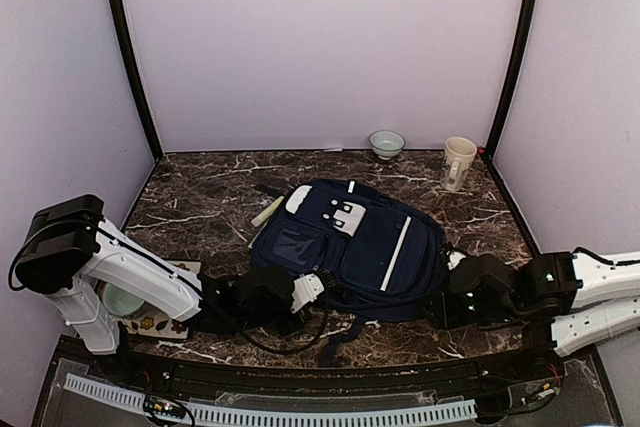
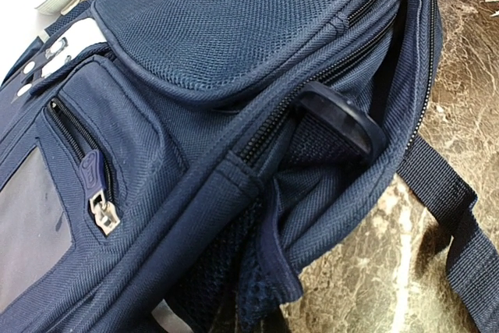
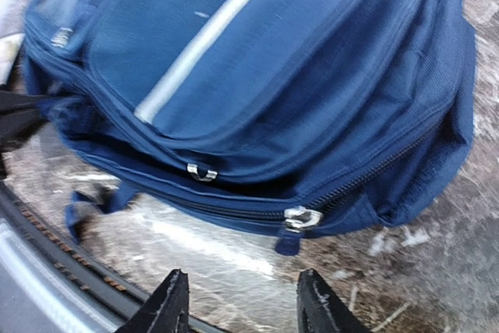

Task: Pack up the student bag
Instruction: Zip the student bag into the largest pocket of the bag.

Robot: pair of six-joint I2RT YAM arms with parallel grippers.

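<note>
Flanking the woven navy student bag (image 1: 350,242), left pincer (image 1: 318,285) is clenched, right pincer (image 3: 242,282) released.

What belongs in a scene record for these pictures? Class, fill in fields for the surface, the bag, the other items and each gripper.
surface: dark marble table
bag: navy with white stripes, lying flat mid-table
far edge: bowl and mug, both apart from the bag
left gripper: shut, at the bag's near left corner; whether it grips fabric is unclear
right gripper: open, empty, by the bag's near right corner, facing a zip pull
</note>
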